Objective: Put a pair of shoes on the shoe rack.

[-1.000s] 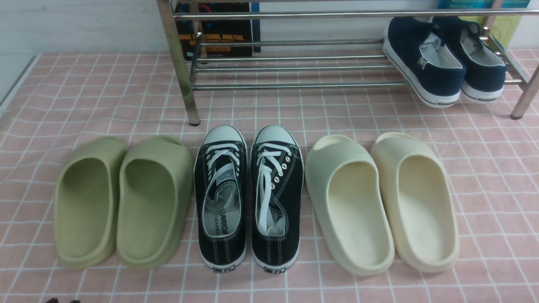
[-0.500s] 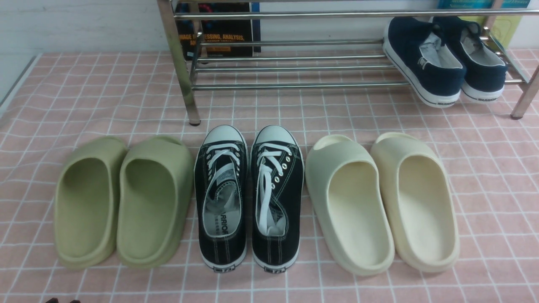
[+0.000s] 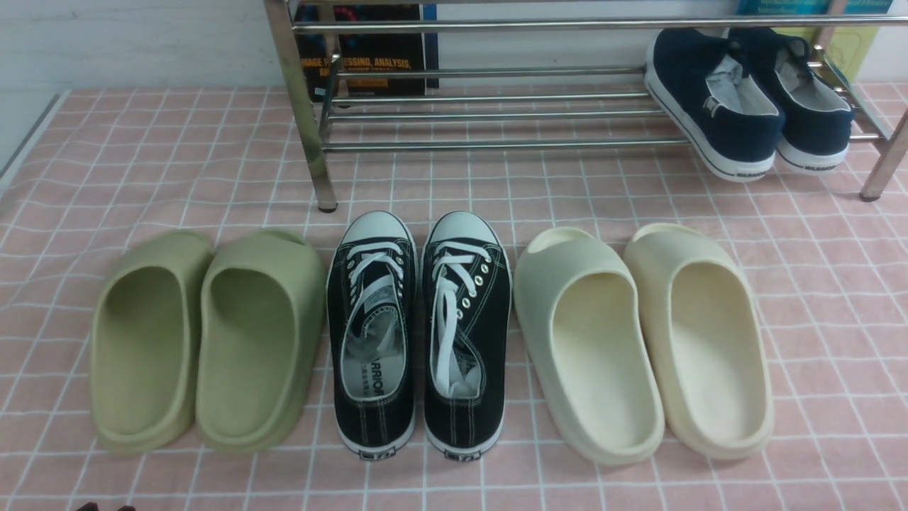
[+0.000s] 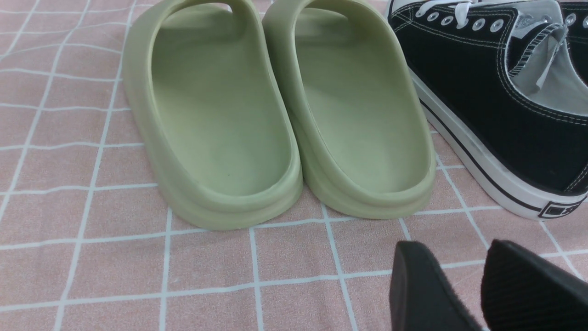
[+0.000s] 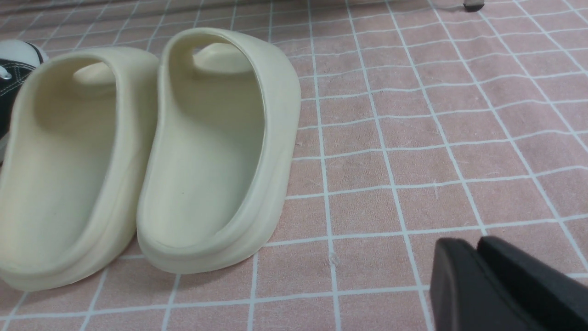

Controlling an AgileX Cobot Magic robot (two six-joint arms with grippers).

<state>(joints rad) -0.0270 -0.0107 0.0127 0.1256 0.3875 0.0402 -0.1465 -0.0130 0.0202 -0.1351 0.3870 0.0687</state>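
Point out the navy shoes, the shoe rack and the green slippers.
navy shoes (image 3: 738, 113), front view, left shoe's heel collar.
shoe rack (image 3: 496, 145), front view, front lower bar.
green slippers (image 4: 220, 119), left wrist view, one slipper's footbed.

The pair of shoes (image 3: 748, 99), navy slip-ons with white soles, sits on the right end of the shoe rack (image 3: 496, 106), heels hanging over the front bar and tilted toward the camera. The rack's chrome bars run across the top of the scene above a pink checked cloth (image 3: 142, 163). A dark book (image 3: 369, 50) stands behind the rack's left side. In front, three pairs lie in a row, toes toward the rack: green slides (image 3: 206, 341) on the left, black lace-up sneakers (image 3: 418, 333) with white toe caps in the middle, cream slides (image 3: 642, 341) on the right. Neighbouring pairs nearly touch.
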